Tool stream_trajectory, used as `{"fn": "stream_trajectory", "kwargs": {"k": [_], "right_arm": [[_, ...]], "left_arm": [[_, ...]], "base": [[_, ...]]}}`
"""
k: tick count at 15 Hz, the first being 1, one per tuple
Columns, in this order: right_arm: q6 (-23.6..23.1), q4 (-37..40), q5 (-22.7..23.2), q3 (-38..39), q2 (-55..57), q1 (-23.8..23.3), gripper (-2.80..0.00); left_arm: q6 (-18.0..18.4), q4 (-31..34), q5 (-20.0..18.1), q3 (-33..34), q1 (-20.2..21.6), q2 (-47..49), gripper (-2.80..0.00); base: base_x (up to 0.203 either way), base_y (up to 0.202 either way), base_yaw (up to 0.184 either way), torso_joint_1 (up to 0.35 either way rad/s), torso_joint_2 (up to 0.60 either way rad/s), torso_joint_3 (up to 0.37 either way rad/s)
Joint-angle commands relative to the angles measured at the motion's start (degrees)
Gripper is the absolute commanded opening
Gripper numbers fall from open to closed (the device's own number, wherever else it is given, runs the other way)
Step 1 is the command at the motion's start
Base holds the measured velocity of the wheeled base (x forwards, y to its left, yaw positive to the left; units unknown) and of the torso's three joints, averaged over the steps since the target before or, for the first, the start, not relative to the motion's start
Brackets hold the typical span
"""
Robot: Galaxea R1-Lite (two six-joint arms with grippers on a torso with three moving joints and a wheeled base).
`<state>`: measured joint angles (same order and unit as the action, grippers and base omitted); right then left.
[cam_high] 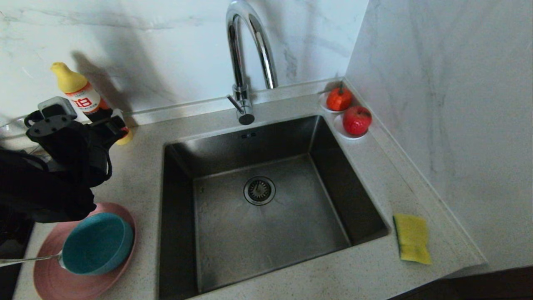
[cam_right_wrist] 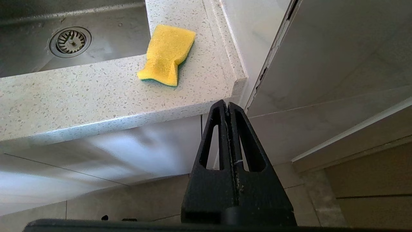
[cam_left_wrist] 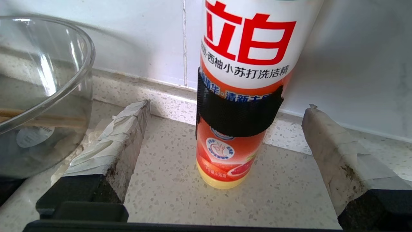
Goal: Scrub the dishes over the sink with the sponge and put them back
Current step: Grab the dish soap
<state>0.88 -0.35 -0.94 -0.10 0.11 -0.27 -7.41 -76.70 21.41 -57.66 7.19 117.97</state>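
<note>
A speckled pale stone bench [cam_high: 374,166] is enclosed by white marble-veined walls [cam_high: 449,104] meeting in a corner; beige floor tiles [cam_right_wrist: 322,193] are seen below

Left gripper [cam_left_wrist: 225,151]: bottle [cam_left_wrist: 241,96] stands ahead, between the spread fingers [cam_left_wrist: 109,151], apparently untouched.
Glass bowl [cam_left_wrist: 42,93]: beside one finger.
Plate [cam_high: 54,283]: nearer than the gripper, carrying bowl [cam_high: 98,243] and spoon [cam_high: 29,260].
Right gripper [cam_right_wrist: 229,108]: below the counter [cam_right_wrist: 80,100]; sponge [cam_right_wrist: 167,54] beyond, beside sink [cam_right_wrist: 25,61].
</note>
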Motion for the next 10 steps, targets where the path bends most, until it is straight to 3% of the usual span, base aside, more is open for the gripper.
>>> {"fn": "stream_trajectory", "kwargs": {"k": [1,10], "right_arm": [[0.00,0.00,-0.03,0.01,-0.02,0.00,-2.80],[0.00,0.00,-0.03,0.01,-0.02,0.00,-2.80]], "left_arm": [[0.12,-0.46,0.13,-0.71,0.01,1.13,0.00],[1.08,-0.20,-0.13,-5.27,0.01,2.71,0.00]], "base": [[0.000,0.000,0.000,0.000,0.00,0.000],[0.000,0.000,0.000,0.000,0.00,0.000]]}}
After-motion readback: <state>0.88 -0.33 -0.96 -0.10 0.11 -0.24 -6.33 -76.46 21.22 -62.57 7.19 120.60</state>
